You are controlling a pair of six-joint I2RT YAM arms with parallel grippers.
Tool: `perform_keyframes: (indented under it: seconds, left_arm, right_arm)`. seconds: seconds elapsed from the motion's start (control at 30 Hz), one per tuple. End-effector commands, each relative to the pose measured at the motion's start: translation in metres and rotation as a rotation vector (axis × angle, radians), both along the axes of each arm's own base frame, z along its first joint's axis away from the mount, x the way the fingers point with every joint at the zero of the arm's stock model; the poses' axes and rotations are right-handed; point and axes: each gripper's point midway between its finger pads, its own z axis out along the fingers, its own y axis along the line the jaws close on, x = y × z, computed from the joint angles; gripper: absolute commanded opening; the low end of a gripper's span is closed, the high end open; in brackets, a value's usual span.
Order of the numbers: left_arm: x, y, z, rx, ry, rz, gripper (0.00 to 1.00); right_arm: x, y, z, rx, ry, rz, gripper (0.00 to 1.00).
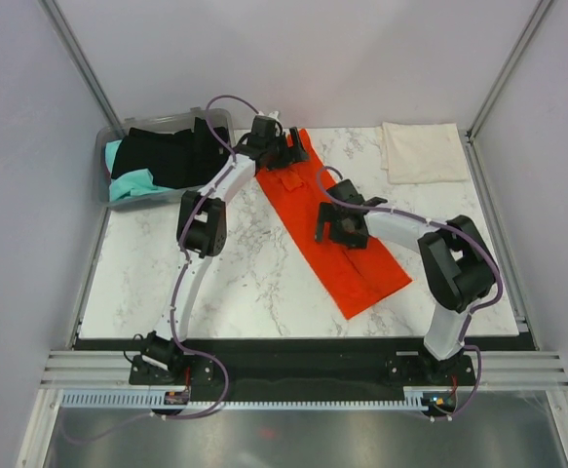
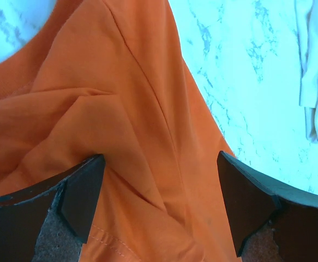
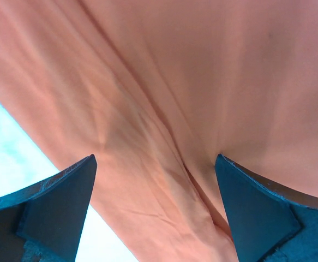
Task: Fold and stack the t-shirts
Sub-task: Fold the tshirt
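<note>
Orange shirt [image 1: 308, 219] lies as a long folded strip slanting across the marble table [image 1: 235, 283], its far end mid-table and its near end toward my right arm. A bin [image 1: 103, 156] at the far left corner holds a black shirt [image 1: 167, 156] and a teal shirt [image 1: 132, 185]. A cream shirt [image 1: 422, 151] lies folded at the far right. My left end effector [image 1: 288, 148] is spread wide over the strip's far end. My right end effector [image 1: 340, 229] is wide over its middle.

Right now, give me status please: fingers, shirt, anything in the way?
Left fingers open over far end of orange shirt. Right fingers open over its middle. Shirt lies in long folded strip. Nothing blocking; cream shirt, bin stand apart.
</note>
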Motion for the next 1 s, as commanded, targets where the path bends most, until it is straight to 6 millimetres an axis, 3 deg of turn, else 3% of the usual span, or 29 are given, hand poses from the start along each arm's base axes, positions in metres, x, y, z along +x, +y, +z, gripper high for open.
perform_keyframes:
  seconds: [0.0, 0.07, 0.1, 0.2, 0.23, 0.3, 0.33, 0.4, 0.43, 0.5, 0.53, 0.57, 0.6, 0.63, 0.67, 0.7, 0.73, 0.77, 0.8, 0.83, 0.87, 0.9, 0.93, 0.97]
  left_arm:
    - [0.015, -0.01, 0.023, -0.025, -0.123, -0.066, 0.92]
    - [0.012, -0.012, 0.032, -0.015, -0.143, -0.09, 0.93]
    - [0.009, -0.013, 0.052, -0.017, -0.163, -0.099, 0.93]
    - [-0.004, -0.01, 0.072, 0.006, -0.155, -0.11, 0.95]
    - [-0.008, -0.007, 0.095, 0.002, -0.172, -0.111, 0.95]
    - [-0.019, -0.005, 0.113, 0.008, -0.17, -0.116, 0.96]
    - [-0.029, 0.0, 0.144, 0.004, -0.19, -0.117, 0.96]
    - [-0.043, 0.009, 0.154, 0.027, -0.174, -0.112, 0.96]
    - [-0.058, 0.016, 0.175, 0.031, -0.176, -0.111, 0.96]
    - [-0.075, 0.027, 0.189, 0.054, -0.161, -0.091, 0.96]
    - [-0.091, 0.036, 0.18, 0.082, -0.095, -0.087, 0.96]
    - [-0.108, 0.045, 0.207, 0.086, -0.113, -0.07, 0.96]
    - [-0.121, 0.052, 0.211, 0.096, -0.095, -0.06, 0.96]
    - [-0.141, 0.061, 0.187, 0.131, -0.012, -0.055, 0.96]
    - [-0.163, 0.073, 0.223, 0.12, -0.07, -0.036, 0.96]
    - [-0.175, 0.082, 0.224, 0.132, -0.068, -0.023, 0.96]
    - [-0.196, 0.092, 0.207, 0.157, -0.025, -0.018, 0.96]
    - [-0.211, 0.101, 0.208, 0.17, -0.017, -0.012, 0.96]
    - [-0.235, 0.111, 0.233, 0.152, -0.064, -0.005, 0.96]
    - [-0.253, 0.116, 0.217, 0.159, -0.013, -0.004, 0.96]
    - [-0.272, 0.12, 0.213, 0.152, 0.022, -0.012, 0.96]
    - [-0.296, 0.127, 0.233, 0.116, -0.021, -0.011, 0.96]
    - [-0.315, 0.132, 0.208, 0.114, 0.055, -0.001, 0.96]
    - [-0.332, 0.135, 0.207, 0.09, 0.067, -0.005, 0.95]
  right_arm:
    - [-0.042, 0.041, -0.021, 0.135, 0.158, -0.11, 0.98]
    - [-0.041, 0.061, -0.009, 0.183, 0.132, -0.11, 0.98]
    - [-0.039, 0.068, -0.003, 0.206, 0.123, -0.12, 0.98]
    - [-0.032, 0.088, 0.019, 0.246, 0.084, -0.081, 0.98]
    - [-0.03, 0.089, 0.024, 0.243, 0.073, -0.066, 0.98]
    - [-0.028, 0.087, 0.033, 0.224, 0.055, -0.041, 0.98]
    - [-0.027, 0.083, 0.042, 0.204, 0.026, -0.003, 0.98]
    - [-0.026, 0.071, 0.05, 0.137, -0.005, 0.041, 0.98]
    - [-0.027, 0.066, 0.056, 0.11, -0.024, 0.069, 0.98]
    - [-0.037, 0.049, 0.057, 0.004, -0.018, 0.185, 0.98]
    - [-0.04, 0.043, 0.061, -0.024, -0.024, 0.225, 0.98]
    - [-0.051, 0.033, 0.054, -0.068, 0.0, 0.296, 0.98]
    - [-0.056, 0.03, 0.059, -0.072, -0.008, 0.325, 0.98]
    - [-0.061, 0.023, 0.058, -0.093, -0.008, 0.332, 0.98]
    - [-0.073, 0.012, 0.048, -0.115, 0.014, 0.339, 0.98]
    - [-0.077, 0.009, 0.052, -0.109, -0.009, 0.358, 0.98]
    - [-0.082, 0.006, 0.048, -0.105, -0.005, 0.369, 0.98]
    - [-0.093, 0.004, 0.037, -0.095, 0.022, 0.388, 0.98]
    - [-0.097, 0.003, 0.034, -0.087, 0.028, 0.405, 0.98]
    - [-0.099, 0.005, 0.031, -0.072, 0.03, 0.41, 0.98]
    - [-0.107, 0.004, 0.023, -0.068, 0.052, 0.418, 0.98]
    - [-0.108, 0.005, 0.021, -0.065, 0.052, 0.416, 0.98]
    - [-0.108, 0.006, 0.02, -0.062, 0.045, 0.417, 0.98]
    - [-0.109, 0.009, 0.02, -0.066, 0.032, 0.421, 0.98]
